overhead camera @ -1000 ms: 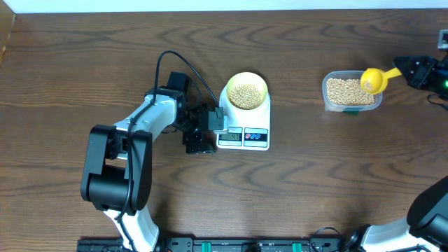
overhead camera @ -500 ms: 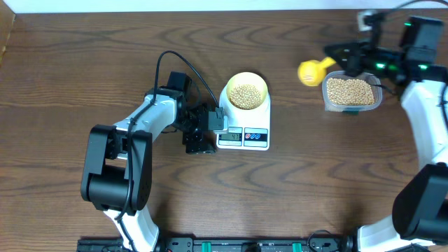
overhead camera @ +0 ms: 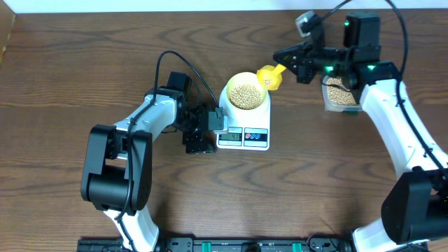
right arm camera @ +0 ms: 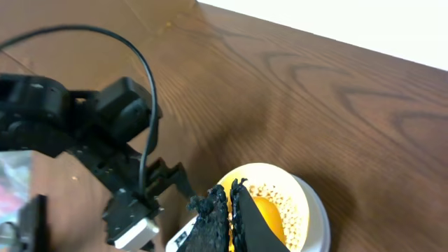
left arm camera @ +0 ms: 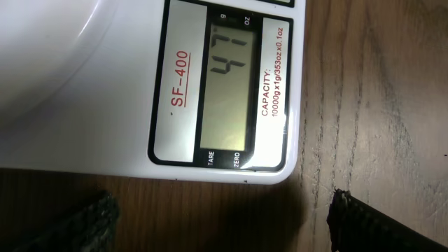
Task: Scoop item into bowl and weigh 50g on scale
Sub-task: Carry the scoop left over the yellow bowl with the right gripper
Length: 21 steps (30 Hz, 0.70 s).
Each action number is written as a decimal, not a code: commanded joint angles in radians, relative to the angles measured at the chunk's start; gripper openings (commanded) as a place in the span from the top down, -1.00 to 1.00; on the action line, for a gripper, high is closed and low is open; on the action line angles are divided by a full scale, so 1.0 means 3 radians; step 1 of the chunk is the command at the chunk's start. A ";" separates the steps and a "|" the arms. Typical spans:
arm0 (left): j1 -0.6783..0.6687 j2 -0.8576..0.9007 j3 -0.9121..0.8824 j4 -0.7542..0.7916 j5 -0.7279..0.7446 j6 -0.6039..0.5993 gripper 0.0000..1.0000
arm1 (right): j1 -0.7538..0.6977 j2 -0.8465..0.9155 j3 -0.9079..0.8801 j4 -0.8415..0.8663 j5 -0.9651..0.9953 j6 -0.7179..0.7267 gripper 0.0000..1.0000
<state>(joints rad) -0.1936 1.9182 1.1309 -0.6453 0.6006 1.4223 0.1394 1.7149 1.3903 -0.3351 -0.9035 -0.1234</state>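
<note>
The pale yellow-green bowl holds tan beans and stands on the white scale. My right gripper is shut on the handle of a yellow scoop, which hangs over the bowl's right rim. In the right wrist view the shut fingers hold the scoop above the beans in the bowl. My left gripper is open and empty at the scale's left end. Its wrist view shows the fingers spread apart and the scale's display, which seems to read 47.
A clear plastic tub of beans sits at the right, partly under my right arm. A black cable loops from the left arm to its own gripper. The left arm shows in the right wrist view beside the scale.
My right arm has swung left from the tub with the yellow scoop, which now sits over the bowl's right rim. The left arm has not moved.
</note>
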 commanded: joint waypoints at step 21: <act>-0.0006 0.0020 -0.0036 -0.0001 0.0042 0.0057 -0.95 | 0.0866 -0.0027 0.0008 0.0008 0.1404 -0.1582 0.98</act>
<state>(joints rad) -0.1936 1.9182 1.1309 -0.6453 0.6006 1.4223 0.3737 1.7149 1.3903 -0.3325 -0.5816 -0.5117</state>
